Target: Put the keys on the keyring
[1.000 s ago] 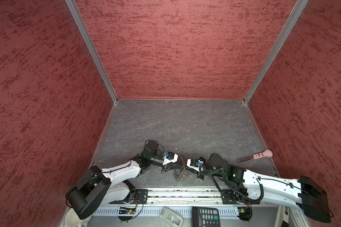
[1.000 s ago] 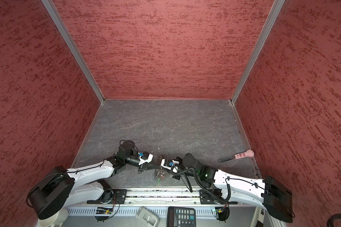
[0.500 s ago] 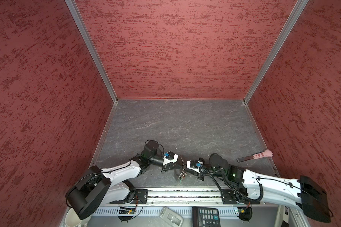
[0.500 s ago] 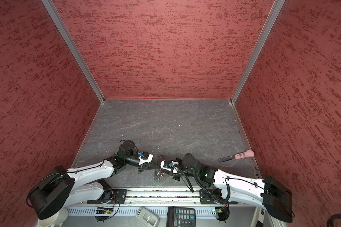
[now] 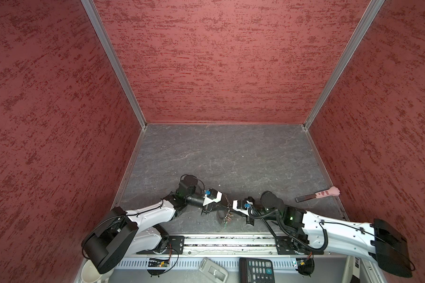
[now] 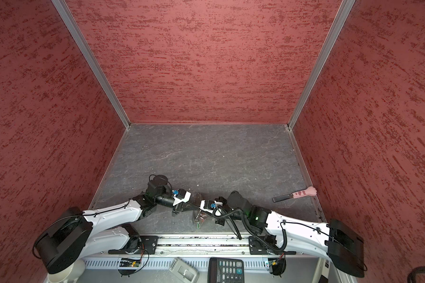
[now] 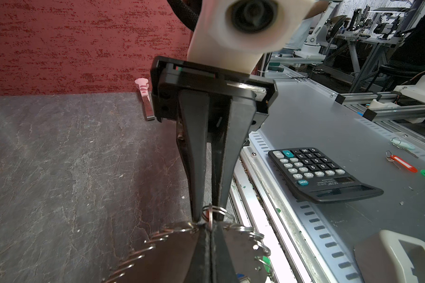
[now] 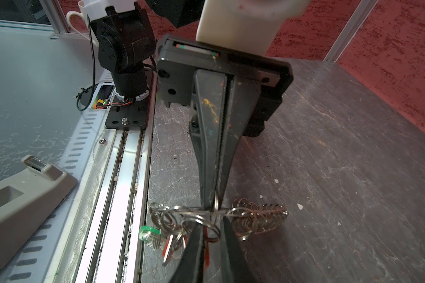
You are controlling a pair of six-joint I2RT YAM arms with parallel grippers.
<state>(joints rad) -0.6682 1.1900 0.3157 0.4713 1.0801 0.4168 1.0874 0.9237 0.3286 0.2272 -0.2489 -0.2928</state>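
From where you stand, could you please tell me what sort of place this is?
Probably a robotics lab: red panel walls box in a grey tabletop, robot arms sit on a rail, and the left wrist view shows more framed benches with equipment beyond.

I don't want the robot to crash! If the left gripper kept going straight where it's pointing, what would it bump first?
Probably the right gripper. The left gripper, shut on the keyring, points tip to tip at it, with just the keyring's loops between them.
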